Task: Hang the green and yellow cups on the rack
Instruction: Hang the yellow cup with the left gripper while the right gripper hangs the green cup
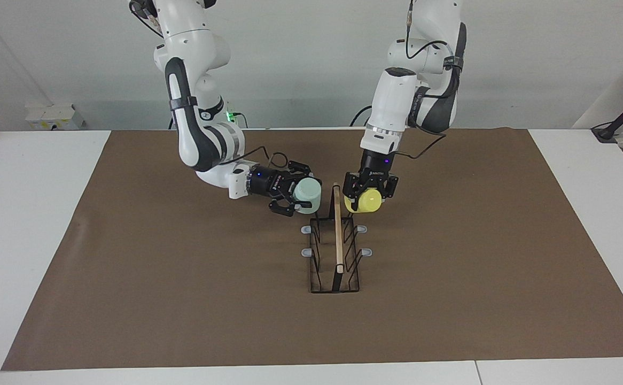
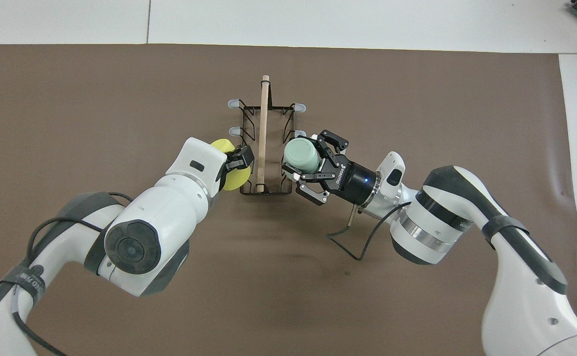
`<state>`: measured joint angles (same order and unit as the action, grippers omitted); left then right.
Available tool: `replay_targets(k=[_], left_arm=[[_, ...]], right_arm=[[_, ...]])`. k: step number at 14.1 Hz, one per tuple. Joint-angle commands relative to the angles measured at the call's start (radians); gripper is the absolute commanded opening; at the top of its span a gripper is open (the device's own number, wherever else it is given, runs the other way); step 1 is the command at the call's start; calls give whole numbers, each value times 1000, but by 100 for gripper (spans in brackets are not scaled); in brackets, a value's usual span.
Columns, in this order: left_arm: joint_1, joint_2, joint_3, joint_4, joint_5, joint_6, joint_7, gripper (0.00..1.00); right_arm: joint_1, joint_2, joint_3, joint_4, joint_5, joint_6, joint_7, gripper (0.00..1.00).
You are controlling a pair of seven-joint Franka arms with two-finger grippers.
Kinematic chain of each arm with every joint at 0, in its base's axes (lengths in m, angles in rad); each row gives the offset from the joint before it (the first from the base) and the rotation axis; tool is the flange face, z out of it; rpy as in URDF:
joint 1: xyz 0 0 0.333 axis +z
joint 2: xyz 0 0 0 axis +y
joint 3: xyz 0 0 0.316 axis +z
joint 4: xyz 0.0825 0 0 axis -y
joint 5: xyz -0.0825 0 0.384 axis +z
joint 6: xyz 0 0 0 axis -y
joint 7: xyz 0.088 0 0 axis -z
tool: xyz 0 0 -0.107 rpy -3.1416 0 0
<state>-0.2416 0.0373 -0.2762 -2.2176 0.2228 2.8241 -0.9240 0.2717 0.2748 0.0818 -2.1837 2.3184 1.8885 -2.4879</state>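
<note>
- The rack (image 1: 336, 251) stands mid-table, its wooden bar (image 1: 337, 227) pointing toward the robots; grey-tipped prongs (image 1: 365, 252) stick out on both sides.
- The left gripper (image 1: 363, 197) is clamped on the yellow cup (image 1: 364, 201), held at the rack's left-arm side, at the prong row's robot-side end.
- The right gripper (image 1: 300, 199) grips the green cup (image 1: 308, 195) at the rack's right-arm side, also at the robot-side end.
- Whether either cup already sits on a prong cannot be told.
- Both cups look like light, stiff, smooth plastic: probably slippery, hardly fragile.
- With no handle, the wall near the rim is the best hold, leaving the mouth free for a prong.
- The wire rack looks light; a sideways push could shift it.
</note>
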Motion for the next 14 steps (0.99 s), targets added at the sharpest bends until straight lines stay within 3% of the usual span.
replay_targets(k=[1,5,7,11,14], left_arm=[[4,-27,-20,-10,23,-61,-26,99],[4,-25,-20,10,23,-116,-18,100],[7,-17,-17,68,23,-208,5,100],[15,-14,-5,200,21,-481,224,100],[25,-22,49,251,-6,-575,365,100]], right_arm=[[12,30,-5,12,33,0,-57,0],[15,43,-5,1,33,0,-72,2],[24,43,-5,-2,35,1,-74,2],[37,50,-5,-41,64,-8,-100,1],[44,60,-5,-41,67,0,-111,2]])
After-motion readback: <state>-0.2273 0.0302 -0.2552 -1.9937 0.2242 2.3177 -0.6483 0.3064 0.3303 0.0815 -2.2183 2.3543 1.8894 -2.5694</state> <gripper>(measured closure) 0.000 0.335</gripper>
